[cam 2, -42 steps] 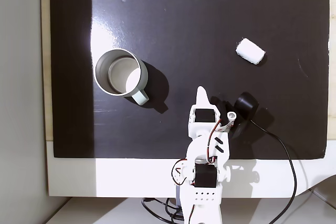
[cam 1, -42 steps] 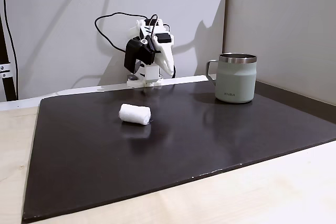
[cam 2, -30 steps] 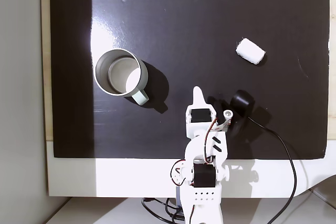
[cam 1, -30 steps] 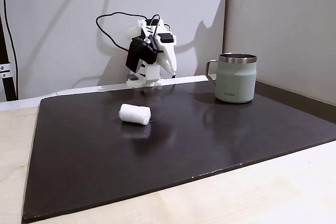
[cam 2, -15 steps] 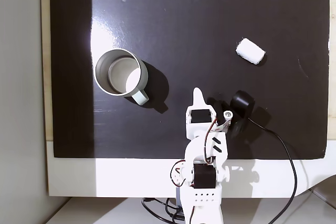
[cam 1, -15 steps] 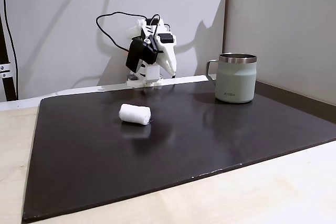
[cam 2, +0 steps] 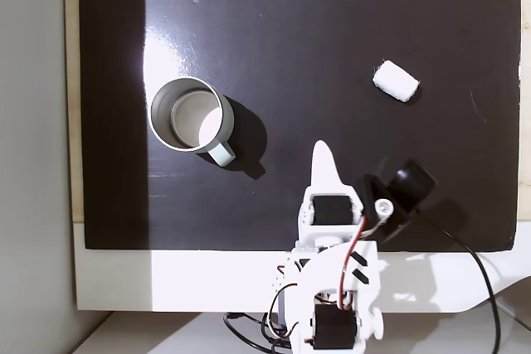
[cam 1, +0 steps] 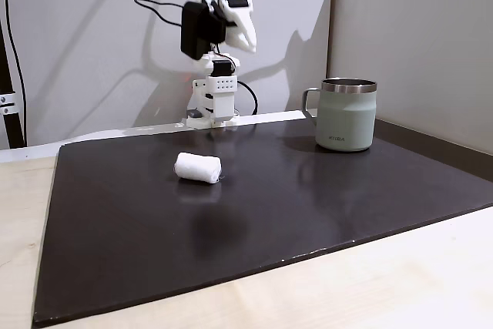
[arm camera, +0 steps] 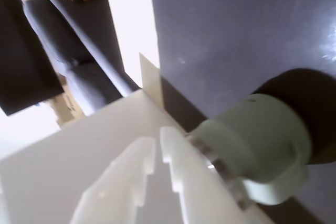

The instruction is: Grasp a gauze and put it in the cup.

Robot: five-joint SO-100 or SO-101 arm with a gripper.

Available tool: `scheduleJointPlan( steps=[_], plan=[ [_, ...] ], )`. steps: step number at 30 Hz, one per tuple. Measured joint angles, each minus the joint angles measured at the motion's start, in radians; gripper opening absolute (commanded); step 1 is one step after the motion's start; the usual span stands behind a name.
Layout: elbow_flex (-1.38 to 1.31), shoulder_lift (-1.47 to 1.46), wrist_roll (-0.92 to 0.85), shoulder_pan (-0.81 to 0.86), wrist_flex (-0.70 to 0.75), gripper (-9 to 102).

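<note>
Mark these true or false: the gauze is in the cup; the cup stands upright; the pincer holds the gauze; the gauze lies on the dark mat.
1. The gauze is in the cup. False: it lies on the mat, apart from the cup, which looks empty in the fixed view from above.
2. The cup stands upright. True.
3. The pincer holds the gauze. False: it is raised near the arm's base, clear of the gauze.
4. The gauze lies on the dark mat. True.
</note>
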Motion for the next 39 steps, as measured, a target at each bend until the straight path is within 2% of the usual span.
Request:
scheduleJointPlan(
  steps=[7,17,26,34,39],
  plan=[
    [-0.222,-0.213,0.086,0.069,0.046,1],
    [-0.449,-0.522,0.245,0.224,0.08,13],
    [-0.735,-0.876,0.396,0.296,0.256,16],
    [-1.043,-1.212,0.439,0.324,0.46,34],
    [-1.216,-1.388,0.436,0.36,0.549,37]
  ],
)
